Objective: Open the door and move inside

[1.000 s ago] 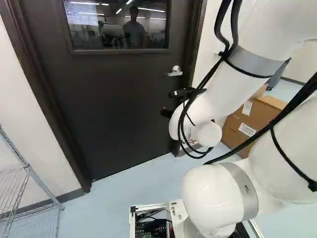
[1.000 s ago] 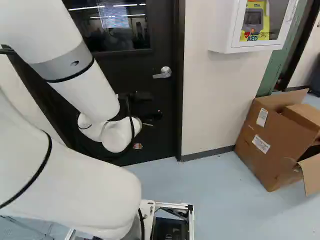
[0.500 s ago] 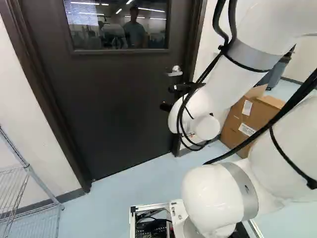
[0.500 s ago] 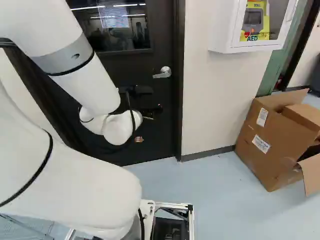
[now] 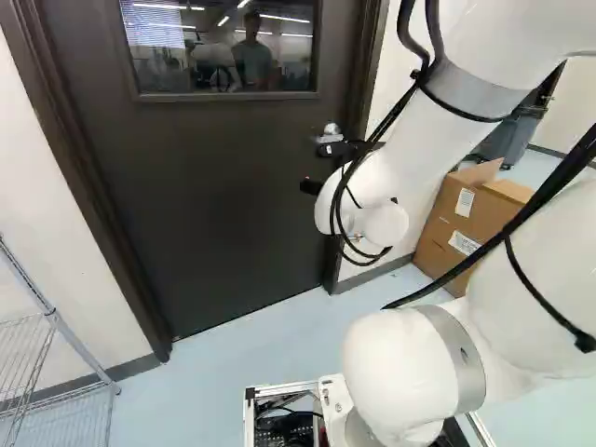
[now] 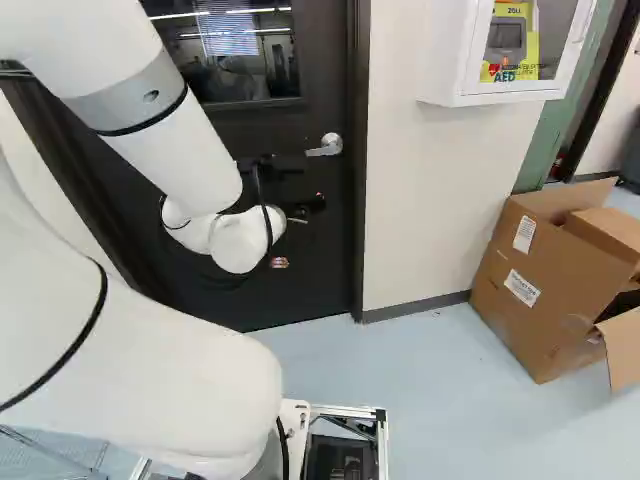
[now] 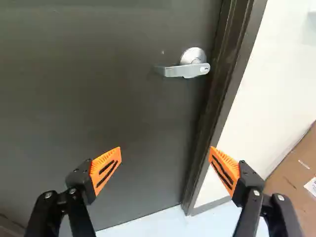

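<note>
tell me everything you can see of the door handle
The door handle is silvery and metallic-looking: a round base and a roughly level lever, apparently unpressed, with what seems a keyhole at its pivot end. It sits on the closed door, pointing away from the nearby frame. The open gripper is not touching it.

A cardboard box with open flaps and two white labels stands on the pale blue floor, near the floor's edge along the dark baseboard. On the white wall above hangs a cabinet holding a yellow-and-grey device. A wire rack stands at the left of the left base view.
</note>
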`<state>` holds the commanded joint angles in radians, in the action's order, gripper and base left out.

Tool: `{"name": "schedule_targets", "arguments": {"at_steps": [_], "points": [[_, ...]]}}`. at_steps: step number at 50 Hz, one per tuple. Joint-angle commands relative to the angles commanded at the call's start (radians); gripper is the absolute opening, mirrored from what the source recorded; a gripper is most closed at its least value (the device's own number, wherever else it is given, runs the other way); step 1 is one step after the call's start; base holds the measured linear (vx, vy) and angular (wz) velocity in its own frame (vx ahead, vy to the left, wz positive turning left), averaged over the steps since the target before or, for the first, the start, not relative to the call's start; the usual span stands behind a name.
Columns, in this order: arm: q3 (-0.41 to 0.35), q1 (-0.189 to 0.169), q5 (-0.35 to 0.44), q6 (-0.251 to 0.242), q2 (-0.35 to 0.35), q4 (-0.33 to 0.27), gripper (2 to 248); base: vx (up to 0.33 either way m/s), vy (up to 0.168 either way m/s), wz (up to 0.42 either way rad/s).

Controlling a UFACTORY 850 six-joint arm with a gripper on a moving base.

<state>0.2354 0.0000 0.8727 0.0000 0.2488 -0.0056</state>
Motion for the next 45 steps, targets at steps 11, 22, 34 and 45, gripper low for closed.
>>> {"name": "schedule_targets", "arguments": {"at_steps": [11,22,34,45], "points": [[0.053,-0.005,0.0,0.0,-0.03,-0.025,247,0.0,0.0,0.0],[0.114,-0.005,0.0,0.0,-0.069,-0.055,247,0.0,0.0,0.0],[0.182,0.007,0.0,0.0,-0.112,-0.102,247,0.0,0.0,0.0],[0.24,0.019,0.0,0.0,-0.146,-0.14,247,0.0,0.0,0.0]]}}
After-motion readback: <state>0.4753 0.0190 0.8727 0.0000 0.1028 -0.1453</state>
